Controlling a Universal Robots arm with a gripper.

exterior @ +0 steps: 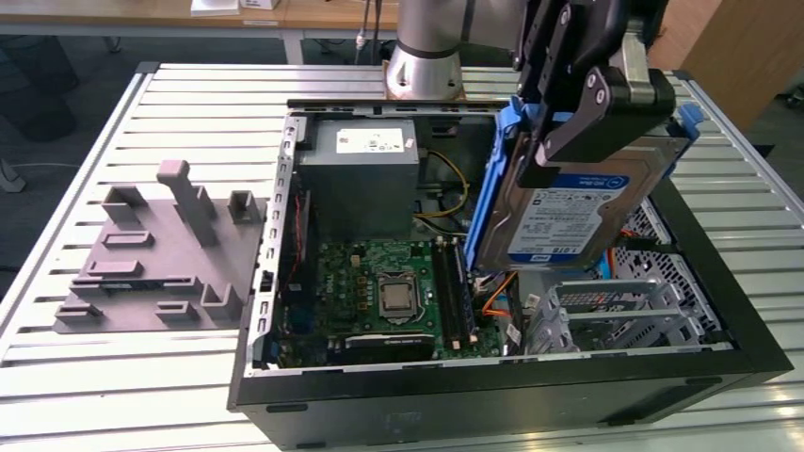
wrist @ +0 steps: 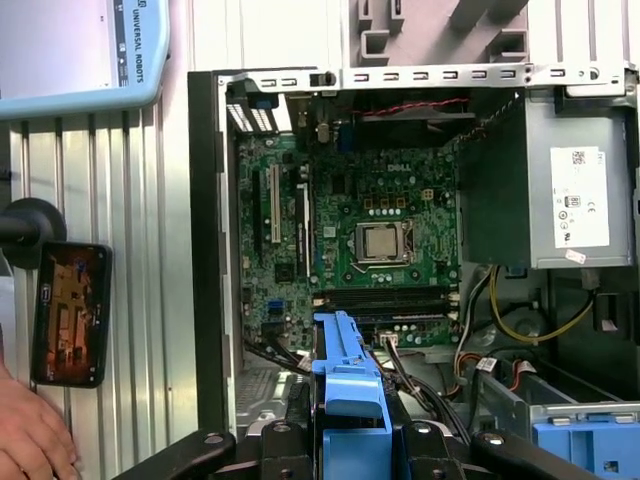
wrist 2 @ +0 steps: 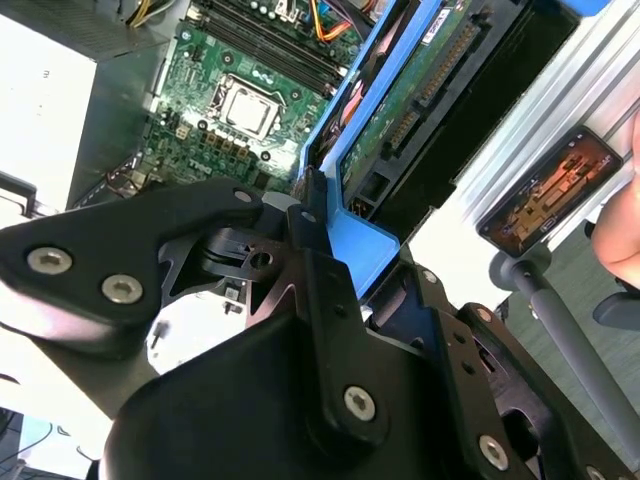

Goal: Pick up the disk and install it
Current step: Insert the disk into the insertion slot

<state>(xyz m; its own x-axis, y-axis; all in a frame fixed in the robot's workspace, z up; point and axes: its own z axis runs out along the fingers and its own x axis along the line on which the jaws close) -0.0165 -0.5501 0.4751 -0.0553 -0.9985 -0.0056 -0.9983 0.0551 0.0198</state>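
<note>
The disk (exterior: 568, 218), a silver hard drive with a white-and-blue label in a blue carrier bracket, hangs tilted on edge above the exterior view's right side of the open computer case (exterior: 503, 395). My gripper (exterior: 568, 155) is shut on its upper end, one black finger (exterior: 601, 118) lying across the label side. The disk's lower edge hovers over the cables beside the silver drive cage (exterior: 622, 311). In the second wrist view the disk's green circuit-board underside (wrist 2: 420, 90) and blue bracket (wrist 2: 362, 243) extend away from the gripper (wrist 2: 318, 240). The first wrist view shows the bracket edge (wrist: 345, 380) above the motherboard.
Inside the case lie the green motherboard (exterior: 383, 292) and the grey power supply (exterior: 364, 179). A grey moulded fixture (exterior: 157, 254) sits on the slatted table (exterior: 126, 377) at the exterior view's left. A phone on a stand (wrist: 70, 312) and a person's hand (wrist: 30, 435) are beside the case.
</note>
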